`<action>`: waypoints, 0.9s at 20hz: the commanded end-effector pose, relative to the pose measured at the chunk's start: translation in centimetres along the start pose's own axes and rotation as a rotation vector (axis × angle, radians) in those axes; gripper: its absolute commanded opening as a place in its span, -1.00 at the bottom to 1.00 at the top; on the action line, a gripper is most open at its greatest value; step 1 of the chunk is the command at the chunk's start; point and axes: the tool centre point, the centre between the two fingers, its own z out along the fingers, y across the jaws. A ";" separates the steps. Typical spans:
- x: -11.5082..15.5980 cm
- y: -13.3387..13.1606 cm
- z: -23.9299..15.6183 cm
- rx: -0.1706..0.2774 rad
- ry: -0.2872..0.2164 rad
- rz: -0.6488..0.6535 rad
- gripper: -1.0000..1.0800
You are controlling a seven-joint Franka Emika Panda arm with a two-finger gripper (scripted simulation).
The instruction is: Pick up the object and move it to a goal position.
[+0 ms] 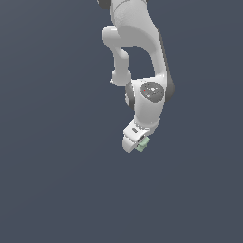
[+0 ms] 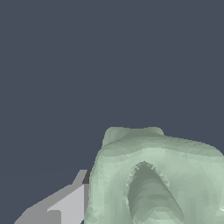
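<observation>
Carrying step: the object [image 1: 143, 143] is judged to be in transit toward a goal that is marked in neither view.
Object: a small pale mint-green blocky piece with knobby edges is seen; in the wrist view the object [image 2: 157, 175] fills the near field, and a round recess is turned toward that camera.
Position: in the exterior view the piece is found at the very tip of the arm, at about 5 o'clock from the frame's centre, with plain dark ground all around it.
Contact with ground: whether the piece is lifted clear or resting cannot be told, since no shadow or desk edge is shown.
Tool: the tool [image 1: 136, 142] is closed on the object; the piece is seen wedged at its tip, and one grey finger [image 2: 65, 205] is seen pressed against the piece's side in the wrist view. The opposite finger is hidden.
Grip quality: the hold is judged to be near the piece's edge, so slip is a risk.
Advice: the squeeze should be kept firm, motion should be kept smooth and slow, and wrist rotation should be avoided.
Arm [image 1: 149, 95]: it is seen reaching down from 12 o'clock.
</observation>
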 end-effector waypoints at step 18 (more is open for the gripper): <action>-10.3 2.2 -19.9 0.001 0.003 -0.001 -1.00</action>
